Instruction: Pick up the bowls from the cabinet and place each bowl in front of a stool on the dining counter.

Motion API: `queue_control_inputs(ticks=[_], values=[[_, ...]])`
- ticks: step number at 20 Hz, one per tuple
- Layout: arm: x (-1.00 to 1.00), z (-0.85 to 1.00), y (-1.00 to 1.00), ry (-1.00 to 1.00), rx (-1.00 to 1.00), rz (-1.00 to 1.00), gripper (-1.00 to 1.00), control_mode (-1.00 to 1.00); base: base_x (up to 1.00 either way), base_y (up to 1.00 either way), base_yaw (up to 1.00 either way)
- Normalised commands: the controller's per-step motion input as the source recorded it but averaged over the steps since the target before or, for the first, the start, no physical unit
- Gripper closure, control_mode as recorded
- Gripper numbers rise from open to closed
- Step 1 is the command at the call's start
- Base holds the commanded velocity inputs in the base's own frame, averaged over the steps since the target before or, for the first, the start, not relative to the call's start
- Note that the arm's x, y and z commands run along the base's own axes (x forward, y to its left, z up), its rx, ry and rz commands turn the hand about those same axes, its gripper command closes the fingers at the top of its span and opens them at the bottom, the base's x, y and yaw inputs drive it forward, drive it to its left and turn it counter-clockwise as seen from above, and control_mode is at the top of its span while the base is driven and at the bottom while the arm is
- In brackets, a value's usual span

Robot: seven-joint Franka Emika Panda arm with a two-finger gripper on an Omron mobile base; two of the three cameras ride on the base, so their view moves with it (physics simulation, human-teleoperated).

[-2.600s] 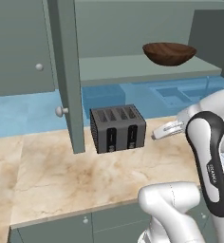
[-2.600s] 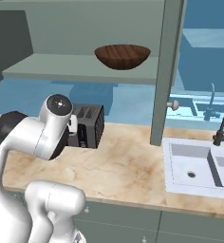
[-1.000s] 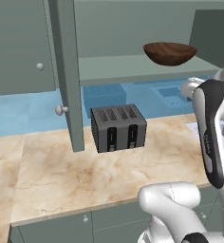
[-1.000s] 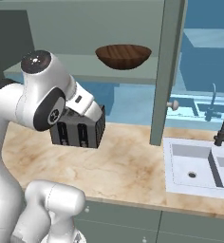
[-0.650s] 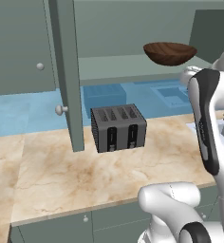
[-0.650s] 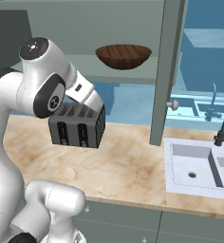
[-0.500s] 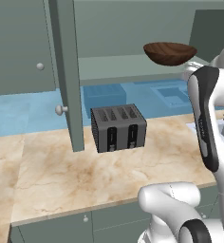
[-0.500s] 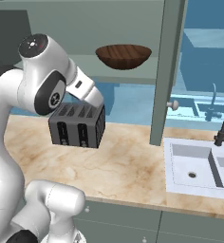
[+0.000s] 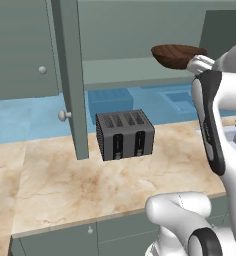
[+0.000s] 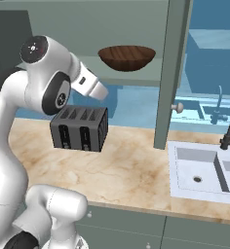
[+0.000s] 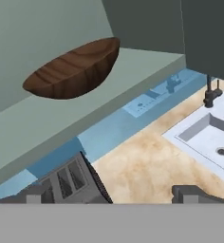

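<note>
Gripper (image 11: 114, 192) spread wide, empty; bowl (image 11: 75, 69) above and ahead on shelf (image 11: 47, 121). Risk: clipping toaster (image 11: 69, 182) just below, or shelf edge.

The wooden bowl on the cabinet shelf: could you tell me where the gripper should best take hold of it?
Probably the near rim of the wooden bowl, from the open cabinet front, one finger inside and one outside. It sits upright on the shelf, wide and shallow, likely too broad to span.

The arm is raised high, its claw (image 11: 111, 194) empty with jaws spread wide.
</note>
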Motion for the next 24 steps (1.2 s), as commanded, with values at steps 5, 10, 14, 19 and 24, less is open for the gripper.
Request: queue_control_inputs(ticks=[5, 10, 14, 19, 24], values=[[0.17, 0.34, -0.06, -0.09, 0.0, -0.07, -1.0, -1.0, 0.0, 0.0, 0.0], [0.01, 0.4, -0.12, 0.0, 0.0, -0.07, -1.0, -1.0, 0.0, 0.0, 0.0], [0.12, 0.13, -0.18, 0.05, 0.0, -0.01, -1.0, -1.0, 0.0, 0.0, 0.0], [0.3, 0.0, -0.16, 0.13, 0.03, 0.02, -1.0, -1.0, 0.0, 0.0, 0.0], [0.38, -0.02, -0.06, 0.13, 0.05, 0.06, -1.0, -1.0, 0.0, 0.0, 0.0]])
